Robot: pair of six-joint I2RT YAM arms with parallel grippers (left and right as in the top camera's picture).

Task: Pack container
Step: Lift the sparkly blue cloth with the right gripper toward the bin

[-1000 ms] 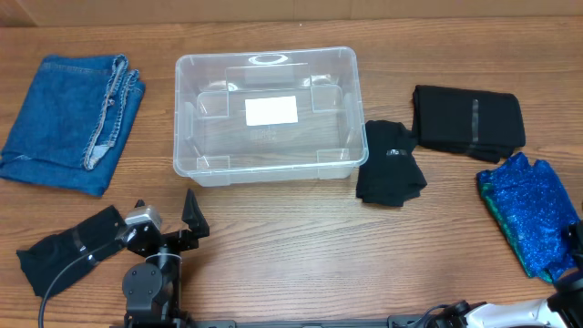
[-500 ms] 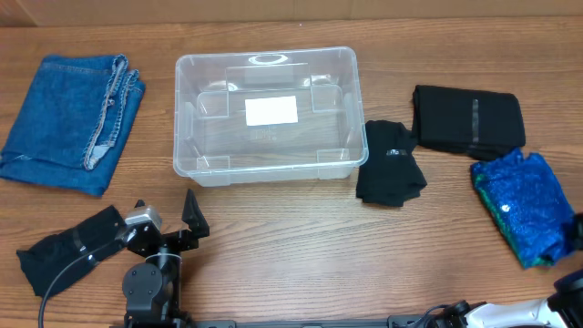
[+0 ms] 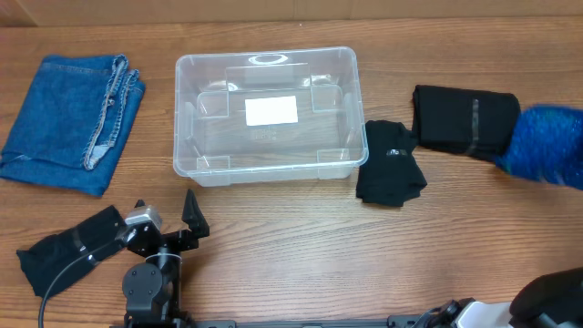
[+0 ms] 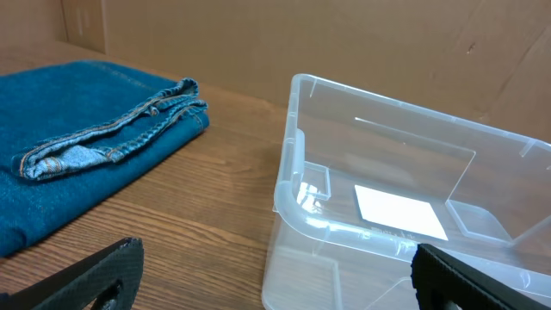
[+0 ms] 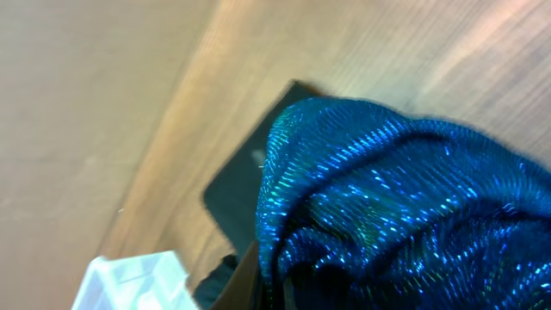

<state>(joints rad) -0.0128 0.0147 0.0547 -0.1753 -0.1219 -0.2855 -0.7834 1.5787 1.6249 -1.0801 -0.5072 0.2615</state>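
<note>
The clear container point(image 3: 264, 58) with a white label on its base stands empty at the table's middle; it also shows in the left wrist view point(image 4: 291, 164) and as a corner in the right wrist view point(image 5: 129, 277). My left gripper point(image 3: 166, 213) is open and empty in front of the container's left front corner point(image 4: 280, 288). A sparkly blue cloth point(image 3: 545, 144) hangs lifted above the far right of the table, over the edge of a folded black garment point(image 3: 460, 118). It fills the lower right of the right wrist view point(image 5: 405, 207); at the bottom edge show the tips of my right gripper's fingers, which hold it.
Folded blue jeans point(image 3: 73, 114) lie at the far left, also in the left wrist view point(image 4: 77, 146). A small black cloth point(image 3: 390, 166) lies against the container's right side. Another black cloth point(image 3: 55, 257) lies at the front left beside my left arm.
The sparkly blue cloth has been lifted off the table at the front right and carried up and back, over the black garment's right end. The left arm has not moved.
</note>
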